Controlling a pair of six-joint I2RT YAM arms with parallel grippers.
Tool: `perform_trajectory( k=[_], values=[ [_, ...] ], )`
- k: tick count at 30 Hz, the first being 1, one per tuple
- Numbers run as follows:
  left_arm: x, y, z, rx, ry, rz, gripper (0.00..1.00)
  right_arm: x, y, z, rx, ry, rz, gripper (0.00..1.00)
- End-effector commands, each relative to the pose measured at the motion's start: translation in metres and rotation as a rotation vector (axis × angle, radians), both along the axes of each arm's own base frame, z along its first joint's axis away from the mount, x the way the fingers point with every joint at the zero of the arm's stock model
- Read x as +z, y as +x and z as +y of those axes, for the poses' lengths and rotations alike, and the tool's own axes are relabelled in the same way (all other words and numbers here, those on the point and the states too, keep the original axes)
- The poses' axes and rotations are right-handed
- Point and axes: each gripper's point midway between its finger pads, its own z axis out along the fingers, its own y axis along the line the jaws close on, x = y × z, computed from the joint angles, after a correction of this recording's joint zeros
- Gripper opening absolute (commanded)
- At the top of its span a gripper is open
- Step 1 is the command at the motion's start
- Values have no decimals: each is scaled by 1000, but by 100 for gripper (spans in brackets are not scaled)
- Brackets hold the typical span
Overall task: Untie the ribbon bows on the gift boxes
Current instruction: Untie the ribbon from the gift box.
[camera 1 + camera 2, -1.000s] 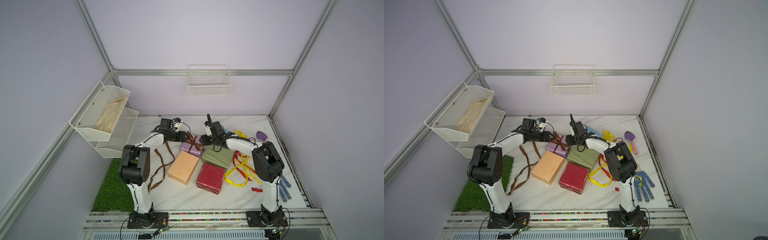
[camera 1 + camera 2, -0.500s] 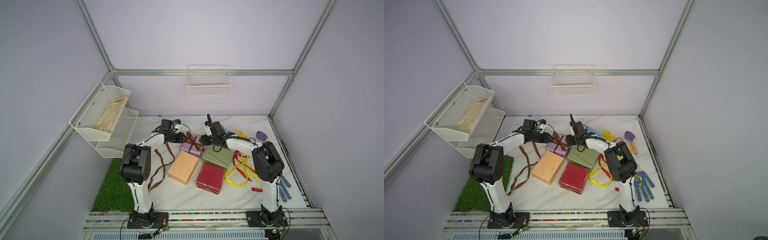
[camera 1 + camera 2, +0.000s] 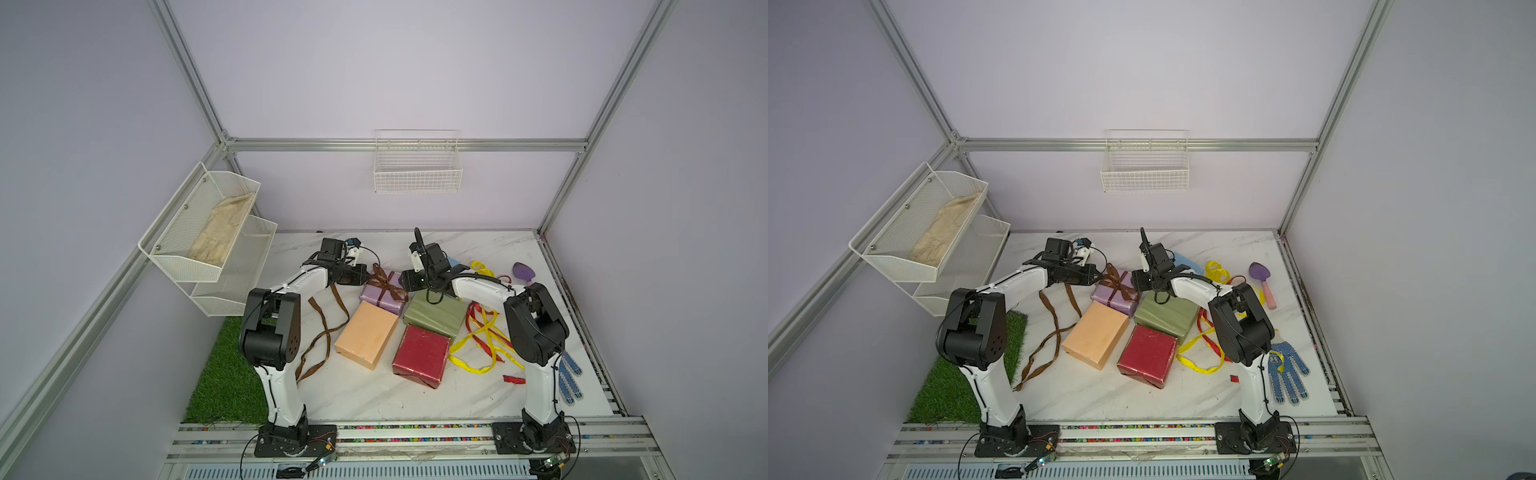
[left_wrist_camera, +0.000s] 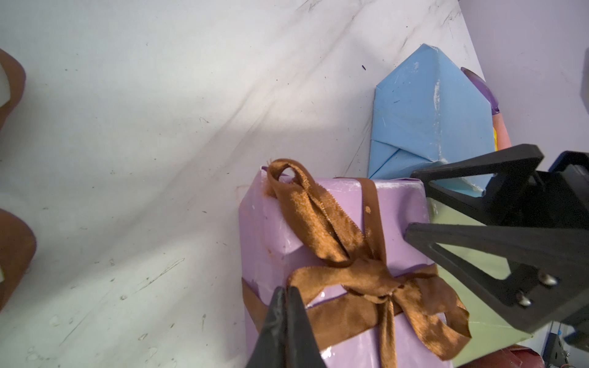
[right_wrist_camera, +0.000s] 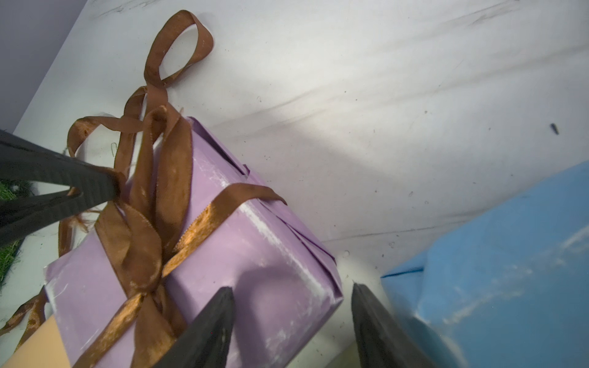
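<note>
A lilac gift box (image 3: 380, 301) (image 3: 1115, 299) stands at the back, tied with a brown ribbon bow (image 3: 386, 282) (image 4: 344, 261) (image 5: 143, 242). My left gripper (image 3: 368, 276) (image 4: 286, 289) is shut on one end of that bow, at the box's left edge. My right gripper (image 3: 1136, 282) (image 5: 291, 299) is open and straddles the box's opposite corner. The peach-orange (image 3: 365, 334), olive green (image 3: 434, 316), dark red (image 3: 422, 355) and light blue (image 5: 494, 270) boxes carry no ribbon. A loose brown ribbon (image 3: 324, 328) lies on the left, and yellow (image 3: 482, 340) and red ribbons (image 3: 473, 320) on the right.
A blue-dotted glove (image 3: 1287, 374) and a purple trowel (image 3: 1260, 274) lie at the right side. White wire baskets hang on the back wall (image 3: 417, 170) and the left wall (image 3: 208, 232). A grass mat (image 3: 224, 374) covers the front left corner.
The left gripper has closed at the bow on the lilac box. The right arm and the boxes have stayed where they were.
</note>
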Motion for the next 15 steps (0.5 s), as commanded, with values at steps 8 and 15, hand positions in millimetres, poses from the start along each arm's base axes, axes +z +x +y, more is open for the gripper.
perform_trajectory(
  k=[8,15],
  values=[
    [103,-14,6,25,-23,-219,0,-57,-33,-18,22,-131,154,62],
    [178,-31,11,47,-63,-384,0,-61,-34,-19,20,-137,162,62]
  ],
)
